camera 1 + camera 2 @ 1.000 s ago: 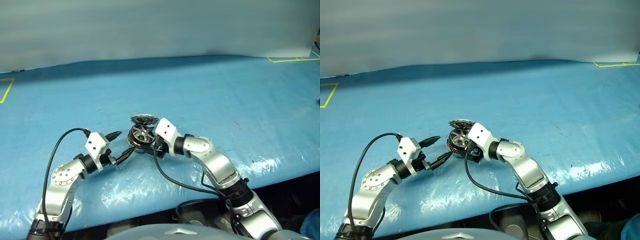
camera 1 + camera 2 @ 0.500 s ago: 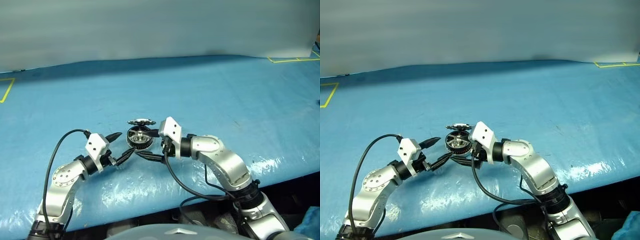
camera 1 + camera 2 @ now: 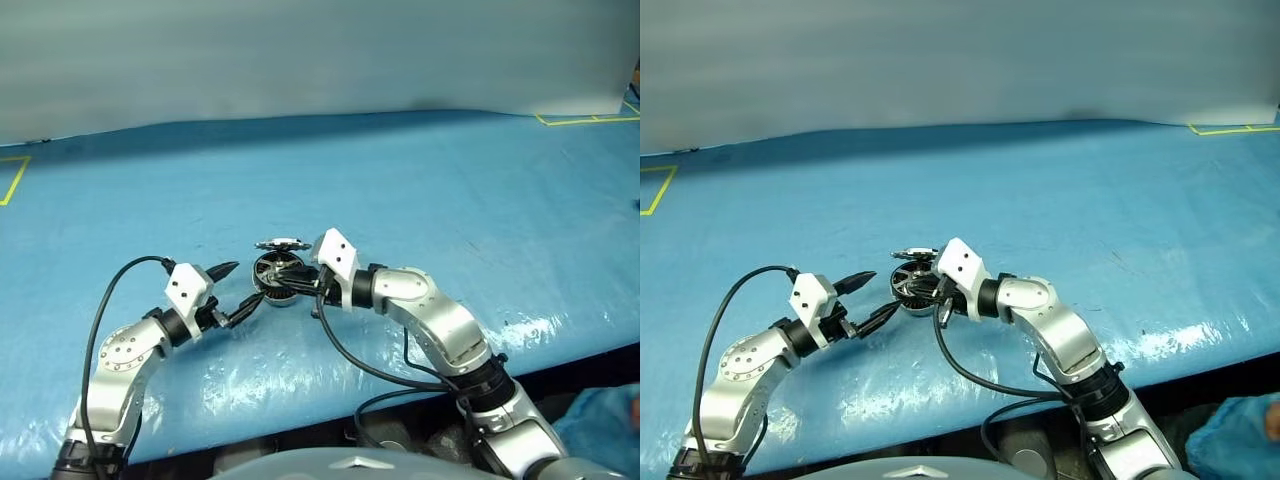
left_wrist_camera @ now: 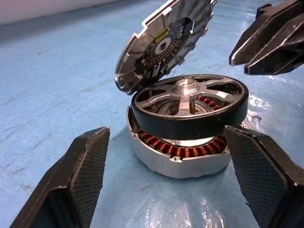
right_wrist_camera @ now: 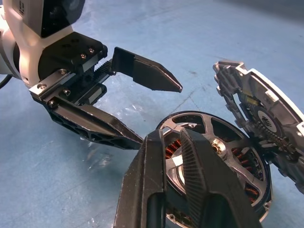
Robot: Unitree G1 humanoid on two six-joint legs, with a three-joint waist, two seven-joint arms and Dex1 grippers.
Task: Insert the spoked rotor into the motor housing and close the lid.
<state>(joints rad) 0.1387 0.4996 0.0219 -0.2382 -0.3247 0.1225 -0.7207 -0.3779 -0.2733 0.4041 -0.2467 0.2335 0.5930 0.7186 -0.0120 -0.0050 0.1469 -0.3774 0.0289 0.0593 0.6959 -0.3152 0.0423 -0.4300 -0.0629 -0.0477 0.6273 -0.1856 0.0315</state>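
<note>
Blue table [image 3: 450,190] | housing [image 4: 178,159] windings half hidden by rotor [image 4: 190,102]

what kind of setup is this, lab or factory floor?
Looks like a robot test bench rather than a production line, though that's a guess: a table under blue sheeting, yellow tape marking zones, a plain backdrop, and a single motor housing as the workpiece.

A blue plastic sheet [image 3: 420,190] covers the whole work surface and shines in wrinkled patches along its near edge. Yellow tape [image 3: 578,120] marks its far right corner, and more yellow tape [image 3: 12,180] marks the left edge.
</note>
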